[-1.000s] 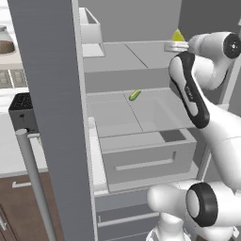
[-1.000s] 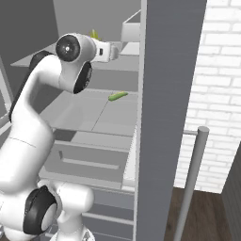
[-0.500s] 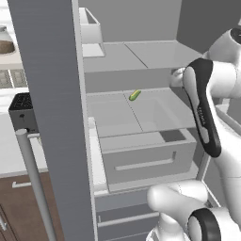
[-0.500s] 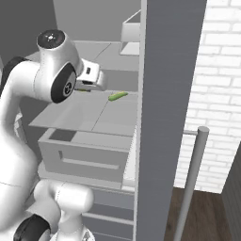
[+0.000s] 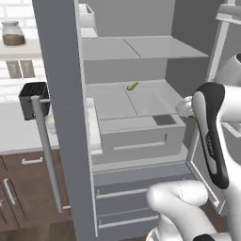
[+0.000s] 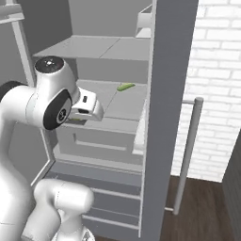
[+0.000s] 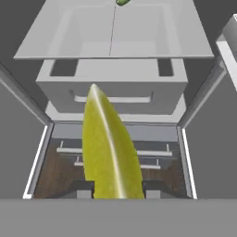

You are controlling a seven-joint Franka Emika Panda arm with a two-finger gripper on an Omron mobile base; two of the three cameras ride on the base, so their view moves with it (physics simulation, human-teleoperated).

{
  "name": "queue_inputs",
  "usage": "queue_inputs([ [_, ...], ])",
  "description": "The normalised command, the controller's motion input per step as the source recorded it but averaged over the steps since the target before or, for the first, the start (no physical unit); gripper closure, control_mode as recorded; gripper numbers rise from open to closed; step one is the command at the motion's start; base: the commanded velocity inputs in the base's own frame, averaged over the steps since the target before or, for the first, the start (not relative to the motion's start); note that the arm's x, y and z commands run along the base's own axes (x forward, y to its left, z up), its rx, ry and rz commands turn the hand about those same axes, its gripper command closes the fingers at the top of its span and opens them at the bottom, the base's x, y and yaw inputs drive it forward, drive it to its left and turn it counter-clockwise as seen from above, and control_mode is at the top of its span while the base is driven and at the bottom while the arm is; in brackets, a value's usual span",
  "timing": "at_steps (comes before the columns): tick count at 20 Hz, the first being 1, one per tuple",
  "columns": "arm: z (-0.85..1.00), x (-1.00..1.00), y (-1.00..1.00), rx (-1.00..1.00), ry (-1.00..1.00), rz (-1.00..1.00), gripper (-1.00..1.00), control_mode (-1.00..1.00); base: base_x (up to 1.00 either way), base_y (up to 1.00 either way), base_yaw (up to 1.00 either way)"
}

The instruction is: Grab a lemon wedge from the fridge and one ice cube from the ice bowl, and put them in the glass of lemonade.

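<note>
**Lemon wedge in the jaws, outside the open fridge**

Hand view: gripper [image 7: 115, 190] closed down on the lemon wedge [image 7: 110, 148]. Two dark fingertips [image 7: 83, 189] sit just either side of its lower end, gap no wider than the wedge itself. The wedge stands up between them, yellow-green, pale ridge along its middle, pointed tip toward the fridge drawer.

This view alone shows the grip. In the left base view the hand is mostly hidden behind the dark forearm; only a sliver of yellow-green [image 5: 190, 117] peeks out beside the wrist. In the right base view the gripper [image 6: 81, 121] hangs under the white hand block, a trace of yellow-green [image 6: 79, 122] below it; jaw spacing can't be read there.

Outward: the fridge [image 5: 63, 117] stands with both doors swung open. Gripper sits in front of the middle shelf and the grey drawer [image 7: 111, 88], well clear of the shelves.

A second small green piece [image 5: 132, 85] lies on the middle shelf toward the back, seen also in the right base view [image 6: 125, 87] and cut off at the top edge of the hand view [image 7: 122, 2].

Left base view only: black toaster [image 5: 33, 96] on the pale counter left of the door, jar [image 5: 12, 33] on a shelf above, brown cabinets [image 5: 23, 188] below. Both base views: white brick wall [image 6: 216, 84] and a door's bar handle [image 6: 187, 155]
</note>
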Motion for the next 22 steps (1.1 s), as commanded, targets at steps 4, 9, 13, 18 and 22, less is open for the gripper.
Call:
queue_inputs([
  [4, 0.00, 0.00, 0.00, 0.00, 0.00, 0.00, 1.00, 1.00, -1.00, 0.49, 0.17],
  [9, 0.00, 0.00, 0.00, 0.00, 0.00, 0.00, 1.00, 1.00, -1.00, 0.89, 0.24],
  [13, 0.00, 0.00, 0.00, 0.00, 0.00, 0.00, 1.00, 1.00, -0.92, 1.00, 0.25],
  [18, 0.00, 0.00, 0.00, 0.00, 0.00, 0.00, 1.00, 1.00, -0.21, 1.00, 0.21],
  [22, 0.00, 0.00, 0.00, 0.00, 0.00, 0.00, 1.00, 1.00, 0.00, 1.00, 0.20],
])
